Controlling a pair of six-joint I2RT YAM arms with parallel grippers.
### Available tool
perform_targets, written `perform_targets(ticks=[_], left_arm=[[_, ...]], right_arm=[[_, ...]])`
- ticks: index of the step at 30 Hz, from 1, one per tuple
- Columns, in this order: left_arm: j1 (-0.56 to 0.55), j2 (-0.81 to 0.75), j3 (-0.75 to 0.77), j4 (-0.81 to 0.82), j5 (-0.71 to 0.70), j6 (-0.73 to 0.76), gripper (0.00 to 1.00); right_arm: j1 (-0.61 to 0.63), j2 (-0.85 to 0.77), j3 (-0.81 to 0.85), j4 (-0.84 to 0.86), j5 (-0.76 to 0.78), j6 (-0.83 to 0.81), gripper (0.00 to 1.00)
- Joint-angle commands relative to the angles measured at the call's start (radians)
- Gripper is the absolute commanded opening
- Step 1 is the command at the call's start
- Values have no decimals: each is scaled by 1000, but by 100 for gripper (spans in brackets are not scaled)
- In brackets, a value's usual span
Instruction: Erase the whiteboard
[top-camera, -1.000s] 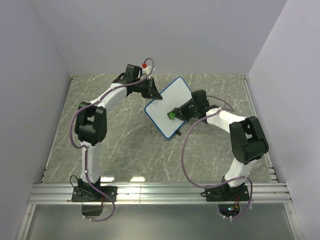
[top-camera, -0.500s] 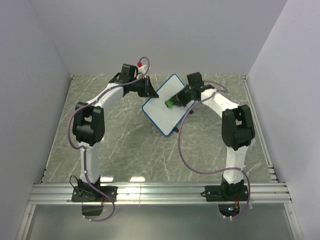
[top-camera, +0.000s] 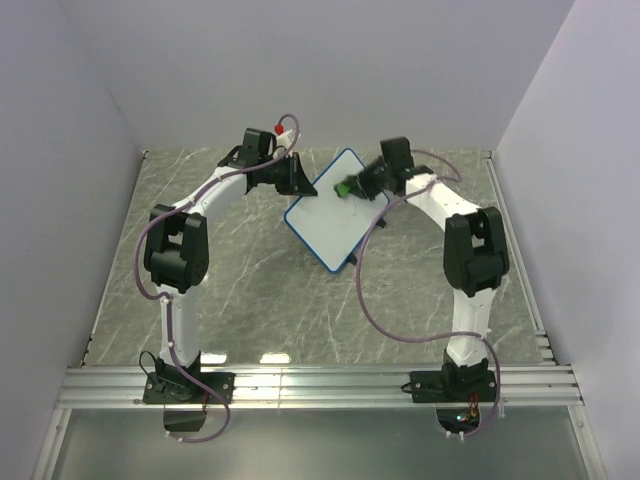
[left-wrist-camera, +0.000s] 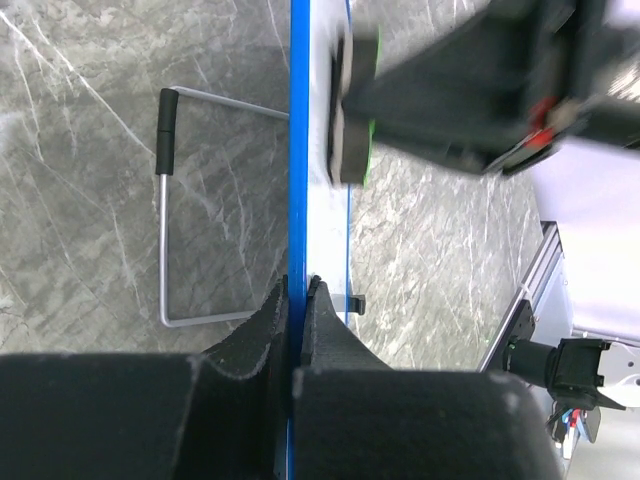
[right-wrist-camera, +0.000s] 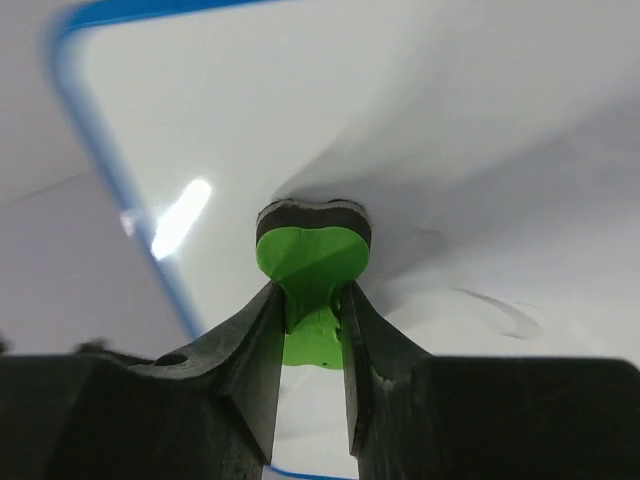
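Whiteboard (top-camera: 328, 215) is propped at a tilt toward the back of the table. Left gripper (left-wrist-camera: 298, 292) clamped on its blue edge, right gripper (right-wrist-camera: 312, 300) pinching a green eraser (right-wrist-camera: 312, 250) w/ the pad against the board's white face.

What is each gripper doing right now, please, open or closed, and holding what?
Left gripper: closed, clamping the whiteboard by its blue edge.
Right gripper: closed on the green eraser, held against the board.

No legible text or labels anywhere.
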Motion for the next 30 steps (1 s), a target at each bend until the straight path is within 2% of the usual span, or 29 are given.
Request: perform_targets(ticks=[1, 4, 9, 12, 18, 22, 25, 28, 30], left_arm=[[-9, -30, -30, -111, -44, 73, 0], [-5, -28, -29, -109, -38, 68, 0], [-3, -18, -22, -108, -29, 65, 0], [-5, -5, -16, -109, -27, 65, 0], [-6, 9, -15, -109, -19, 65, 0], [-20, 6, -29, -109, -35, 73, 0], [-32, 21, -24, -112, -39, 71, 0], [-41, 29, -10, -125, -47, 74, 0], [-40, 24, -7, -129, -58, 74, 0]], right_arm=[[-31, -57, -209, -12, 78, -23, 0], [-53, -111, -410, 33, 87, -32, 0], [-54, -136, -502, 65, 77, -55, 0], [-54, -131, -481, 82, 64, -44, 0], [-56, -56, -199, 32, 27, -21, 0], [-54, 86, 126, -27, -9, 14, 0], [-54, 186, 305, -71, -12, 60, 0], [-54, 248, 412, -112, -12, 78, 0], [-57, 220, 369, -96, -3, 72, 0]])
